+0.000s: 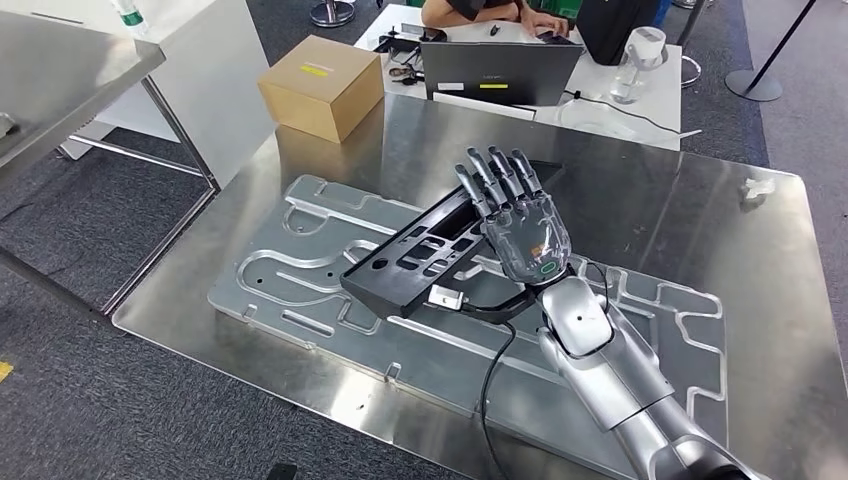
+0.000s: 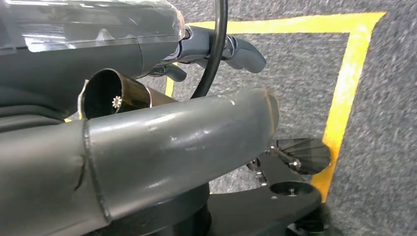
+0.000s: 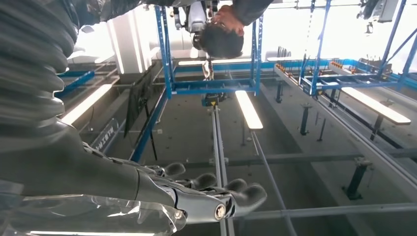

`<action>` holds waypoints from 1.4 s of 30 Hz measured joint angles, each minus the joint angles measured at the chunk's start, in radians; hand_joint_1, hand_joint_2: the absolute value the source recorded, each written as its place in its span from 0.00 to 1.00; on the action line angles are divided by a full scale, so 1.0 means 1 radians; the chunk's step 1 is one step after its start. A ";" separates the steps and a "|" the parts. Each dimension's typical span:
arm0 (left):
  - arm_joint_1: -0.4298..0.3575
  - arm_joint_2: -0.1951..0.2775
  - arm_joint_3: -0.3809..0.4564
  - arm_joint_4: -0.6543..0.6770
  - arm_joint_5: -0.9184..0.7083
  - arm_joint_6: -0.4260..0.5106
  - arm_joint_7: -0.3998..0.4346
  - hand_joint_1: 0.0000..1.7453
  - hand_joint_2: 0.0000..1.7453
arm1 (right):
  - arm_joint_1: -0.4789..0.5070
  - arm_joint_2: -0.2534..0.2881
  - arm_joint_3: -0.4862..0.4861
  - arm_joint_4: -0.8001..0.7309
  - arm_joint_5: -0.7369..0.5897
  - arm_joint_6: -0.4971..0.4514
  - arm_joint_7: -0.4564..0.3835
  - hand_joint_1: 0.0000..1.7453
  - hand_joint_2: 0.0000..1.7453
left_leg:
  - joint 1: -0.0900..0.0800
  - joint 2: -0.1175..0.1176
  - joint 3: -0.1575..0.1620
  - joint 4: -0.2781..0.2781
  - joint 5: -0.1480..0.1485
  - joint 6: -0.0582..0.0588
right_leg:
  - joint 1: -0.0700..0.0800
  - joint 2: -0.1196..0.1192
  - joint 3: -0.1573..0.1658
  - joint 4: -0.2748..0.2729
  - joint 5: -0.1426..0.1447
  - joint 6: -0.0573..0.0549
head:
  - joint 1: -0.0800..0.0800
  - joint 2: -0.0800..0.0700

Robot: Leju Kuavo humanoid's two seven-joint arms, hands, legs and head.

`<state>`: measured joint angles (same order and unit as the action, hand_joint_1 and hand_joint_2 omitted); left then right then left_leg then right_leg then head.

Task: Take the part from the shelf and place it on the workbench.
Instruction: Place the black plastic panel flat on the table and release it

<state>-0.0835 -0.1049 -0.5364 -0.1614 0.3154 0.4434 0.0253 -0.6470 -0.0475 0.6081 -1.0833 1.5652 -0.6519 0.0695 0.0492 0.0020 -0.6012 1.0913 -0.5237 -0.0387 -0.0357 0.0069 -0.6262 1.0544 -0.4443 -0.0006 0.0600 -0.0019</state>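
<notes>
Grey carpet surrounds a steel workbench [image 1: 700,210] that carries a machined aluminium plate [image 1: 300,270] with milled channels. Black part [image 1: 420,255], a long slotted tray-like piece, lies flat on the plate; its long axis runs diagonally, near end toward the bench's front left, far end toward the back right, under the hand. Right hand [image 1: 515,215] is raised above the part's far end, palm down, fingers [image 1: 495,180] straight and spread, holding nothing. Left hand [image 2: 216,46] hangs over carpet marked with yellow tape [image 2: 344,93]; whether its fingers are spread or closed I cannot tell. Cardboard box [image 1: 320,85] sits at the bench's back-left corner. Beyond it, a person [image 1: 480,12] sits behind a laptop [image 1: 500,72] on a white table [image 1: 655,115].
</notes>
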 joint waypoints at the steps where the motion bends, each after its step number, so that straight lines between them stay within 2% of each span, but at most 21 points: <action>1: 0.000 0.000 0.000 0.000 0.000 0.000 0.000 0.00 0.00 | 0.000 0.001 0.000 0.000 0.000 0.000 0.000 0.00 1.00 | -0.003 0.000 -0.025 0.065 -0.045 0.003 | 0.005 -0.002 -0.008 0.000 0.006 -0.009 | 0.000 0.000; 3: 0.000 0.000 0.000 0.000 0.000 0.000 0.000 0.00 0.00 | 0.001 0.001 0.000 0.000 0.000 0.000 0.000 0.00 1.00 | -0.010 0.000 -0.068 0.191 -0.109 0.009 | 0.018 -0.005 -0.025 0.000 0.020 -0.022 | 0.000 0.000; 5: 0.001 0.000 0.000 0.000 0.001 0.000 -0.001 0.00 0.00 | 0.001 0.001 0.000 0.000 0.000 0.002 0.000 0.00 1.00 | -0.019 0.000 -0.055 0.207 -0.099 0.024 | 0.033 -0.006 -0.043 0.000 0.035 -0.028 | 0.000 0.000; 7: 0.000 0.001 0.000 0.000 0.002 0.000 -0.001 0.00 0.00 | 0.000 0.002 0.000 -0.001 0.000 0.004 0.001 0.00 1.00 | -0.036 -0.001 0.025 0.094 -0.047 0.053 | 0.043 -0.005 -0.059 0.000 0.051 -0.031 | 0.000 0.000; 9: -0.002 0.003 0.000 0.000 0.001 0.000 -0.002 0.00 0.00 | -0.001 0.002 0.000 -0.003 0.000 0.005 0.003 0.00 1.00 | -0.050 0.002 0.100 -0.028 -0.024 0.074 | 0.048 -0.005 -0.068 -0.001 0.067 -0.027 | 0.001 0.000; 13: -0.002 0.003 0.000 0.000 0.000 0.000 -0.002 0.00 0.00 | -0.001 0.005 0.000 -0.005 0.000 0.005 0.006 0.00 1.00 | -0.057 0.005 0.108 -0.089 0.010 0.079 | 0.041 -0.007 -0.073 -0.018 0.095 -0.003 | 0.000 0.000; 15: -0.002 0.002 0.000 0.000 0.000 0.000 -0.002 0.00 0.00 | -0.001 0.004 0.000 -0.005 0.000 0.005 0.010 0.00 1.00 | -0.050 0.008 0.090 -0.106 0.045 0.087 | 0.040 -0.006 -0.091 0.016 0.036 0.009 | 0.001 0.000; 17: -0.003 0.002 0.000 0.000 0.000 0.000 -0.004 0.00 0.00 | -0.001 0.003 0.000 -0.005 0.000 0.006 0.012 0.00 1.00 | -0.048 0.011 0.061 -0.109 0.073 0.092 | 0.032 -0.005 -0.119 0.127 -0.070 0.020 | 0.001 0.000; 18: -0.002 0.001 0.000 0.000 0.000 0.000 -0.005 0.00 0.00 | 0.001 0.003 0.000 -0.005 0.000 0.006 0.012 0.00 1.00 | -0.047 0.011 0.043 -0.107 0.085 0.090 | 0.028 -0.006 -0.129 0.190 -0.103 0.026 | 0.001 0.000; 20: -0.001 0.001 0.000 0.000 0.000 0.000 -0.006 0.00 0.00 | 0.003 0.001 0.000 -0.004 0.000 0.006 0.011 0.00 1.00 | -0.043 0.012 0.008 -0.100 0.107 0.084 | 0.018 -0.006 -0.118 0.254 -0.097 0.037 | 0.001 0.000; 21: -0.001 0.001 0.000 0.000 0.000 0.000 -0.007 0.00 0.00 | 0.004 0.001 0.000 -0.004 0.000 0.006 0.011 0.00 1.00 | -0.040 0.013 -0.009 -0.095 0.116 0.080 | 0.014 -0.007 -0.087 0.235 -0.071 0.043 | 0.001 0.000; 23: -0.002 0.001 0.000 0.000 0.000 0.001 -0.007 0.00 0.00 | 0.002 0.001 0.000 -0.003 0.000 0.005 0.009 0.00 1.00 | -0.035 0.012 -0.040 -0.079 0.129 0.068 | 0.007 -0.007 0.015 0.115 -0.044 0.051 | 0.001 0.000; 25: -0.003 0.000 0.000 0.000 -0.001 0.001 -0.006 0.00 0.00 | -0.001 0.002 -0.001 -0.004 0.000 0.005 0.008 0.00 1.00 | -0.034 0.011 -0.058 -0.066 0.141 0.053 | 0.009 -0.004 0.088 0.005 -0.065 0.043 | 0.000 0.000; 28: -0.003 0.000 0.000 0.000 -0.001 0.003 -0.003 0.00 0.00 | -0.001 0.003 -0.002 0.000 0.000 0.005 0.005 0.00 1.00 | -0.032 0.010 -0.066 -0.066 0.160 0.029 | 0.015 -0.002 0.088 -0.022 -0.066 0.013 | 0.000 0.000; 30: -0.003 0.000 0.000 0.000 0.000 0.004 -0.001 0.00 0.00 | 0.000 0.004 -0.004 0.004 0.000 0.005 0.002 0.00 1.00 | -0.028 0.007 -0.082 -0.036 0.121 0.020 | 0.013 -0.006 0.071 -0.025 -0.045 -0.007 | 0.000 0.000; 33: -0.004 0.000 0.000 0.000 -0.001 0.004 0.000 0.00 0.00 | 0.001 0.007 -0.007 0.010 0.000 0.005 0.001 0.00 1.00 | -0.027 0.005 -0.124 0.129 -0.025 0.014 | 0.018 -0.007 0.031 -0.025 -0.009 -0.024 | -0.001 0.000; 34: -0.004 0.000 0.000 0.000 -0.001 0.004 0.001 0.00 0.00 | 0.002 0.007 -0.007 0.012 0.000 0.005 0.001 0.00 1.00 | -0.027 0.005 -0.130 0.183 -0.049 0.013 | 0.021 -0.007 0.015 -0.024 0.004 -0.025 | -0.001 0.000; 36: -0.004 -0.001 0.000 0.000 -0.001 0.004 0.001 0.00 0.00 | 0.003 0.007 -0.007 0.016 0.000 0.004 0.001 0.00 1.00 | -0.027 0.005 -0.102 0.212 -0.029 0.015 | 0.025 -0.007 -0.017 -0.021 0.027 -0.024 | -0.001 0.000; 38: -0.006 -0.001 0.000 0.000 -0.001 0.004 0.001 0.00 0.00 | 0.004 0.008 -0.008 0.017 0.000 0.004 0.001 0.00 1.00 | -0.028 0.004 -0.014 0.117 0.013 0.025 | 0.027 -0.007 -0.044 -0.019 0.049 -0.020 | -0.001 0.000; 40: -0.010 0.000 0.000 0.000 -0.001 0.004 0.001 0.00 0.00 | 0.002 0.008 -0.011 0.017 0.000 0.003 0.001 0.00 1.00 | -0.034 0.002 0.085 -0.021 0.004 0.036 | 0.029 -0.007 -0.060 -0.018 0.070 -0.011 | 0.000 0.000; 42: -0.013 0.000 0.000 0.000 -0.001 0.004 0.001 0.00 0.00 | 0.002 0.009 -0.014 0.017 0.000 0.003 0.001 0.00 1.00 | -0.042 0.001 0.117 -0.086 -0.007 0.045 | 0.026 -0.008 -0.065 -0.025 0.092 0.003 | -0.001 0.000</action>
<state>-0.0963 -0.1053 -0.5366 -0.1614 0.3142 0.4474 0.0266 -0.6452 -0.0388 0.5937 -1.0665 1.5652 -0.6492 0.0707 0.0070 0.0029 -0.4846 1.0048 -0.5309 0.0060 -0.0093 -0.0015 -0.6909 1.0290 -0.3521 0.0022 0.0591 -0.0019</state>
